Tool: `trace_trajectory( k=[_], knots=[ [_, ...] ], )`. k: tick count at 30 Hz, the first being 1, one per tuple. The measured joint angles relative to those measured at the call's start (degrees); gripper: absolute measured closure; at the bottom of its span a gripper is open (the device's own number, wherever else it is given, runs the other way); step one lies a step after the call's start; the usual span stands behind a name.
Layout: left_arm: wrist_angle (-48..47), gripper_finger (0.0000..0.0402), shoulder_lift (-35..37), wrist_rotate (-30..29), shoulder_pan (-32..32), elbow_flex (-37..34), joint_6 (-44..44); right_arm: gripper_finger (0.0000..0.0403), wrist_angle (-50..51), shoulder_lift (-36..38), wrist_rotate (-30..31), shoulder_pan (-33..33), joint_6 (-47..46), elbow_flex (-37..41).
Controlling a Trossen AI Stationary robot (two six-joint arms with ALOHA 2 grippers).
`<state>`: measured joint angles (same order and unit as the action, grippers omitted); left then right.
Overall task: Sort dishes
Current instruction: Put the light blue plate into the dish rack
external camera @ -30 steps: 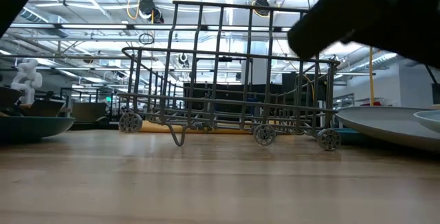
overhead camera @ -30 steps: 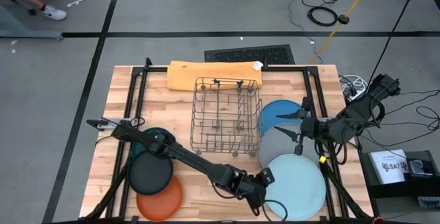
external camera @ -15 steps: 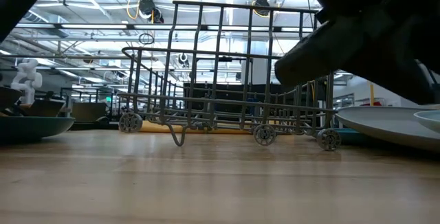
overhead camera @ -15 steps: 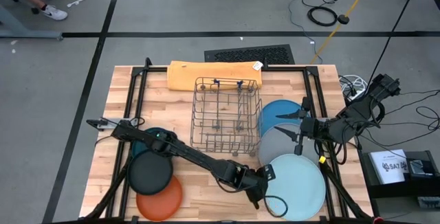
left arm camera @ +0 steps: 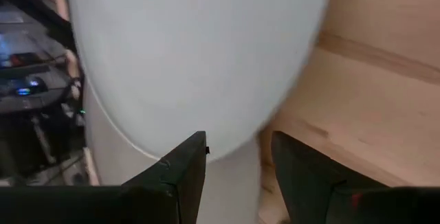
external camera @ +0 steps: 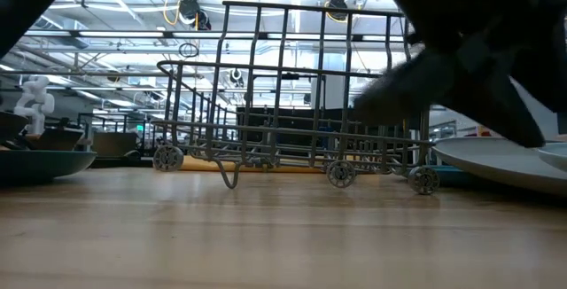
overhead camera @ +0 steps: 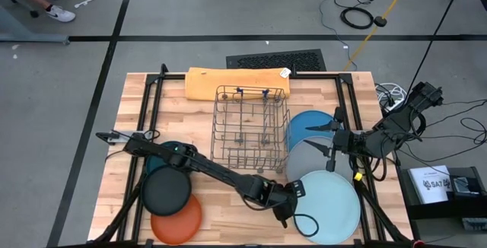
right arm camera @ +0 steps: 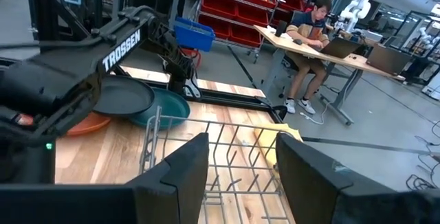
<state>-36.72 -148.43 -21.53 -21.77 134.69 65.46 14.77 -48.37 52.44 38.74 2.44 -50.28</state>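
The large light blue plate (overhead camera: 331,206) lies flat near the table's front right. Behind it lie the grey plate (overhead camera: 307,163) and the medium blue plate (overhead camera: 308,124), overlapping. At the front left lie the dark teal plate (overhead camera: 169,151), black plate (overhead camera: 167,191) and orange plate (overhead camera: 179,219). My left gripper (overhead camera: 294,196) is open and slants down at the light blue plate's left rim (left arm camera: 234,148). In the left wrist view one finger stands on each side of the rim, and no touch shows. My right gripper (overhead camera: 326,143) hangs open above the grey plate, holding nothing.
A metal wire rack (overhead camera: 247,130) stands mid-table, with a folded orange-yellow cloth (overhead camera: 236,82) behind it. My left arm reaches across the front of the table over the teal plate. A person (right arm camera: 309,28) sits at a desk beyond the table.
My left gripper has sunk a little toward the light blue plate's left rim, shifted slightly toward the table's far side, and rolled about its own pointing line. It stays open.
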Motion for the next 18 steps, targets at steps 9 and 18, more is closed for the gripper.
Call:
trace_trajectory(
  k=[9,18],
  knots=[
    [0.41,0.0236,-0.19,2.39,0.74,-0.11,1.32,0.0238,0.12,-0.12,-0.07,0.00,-0.39,-0.02],
    [1.78,0.0236,-1.34,7.33,1.26,-0.10,1.47,0.0238,0.12,-0.12,-0.08,0.00,-0.42,-0.01]
  ],
)
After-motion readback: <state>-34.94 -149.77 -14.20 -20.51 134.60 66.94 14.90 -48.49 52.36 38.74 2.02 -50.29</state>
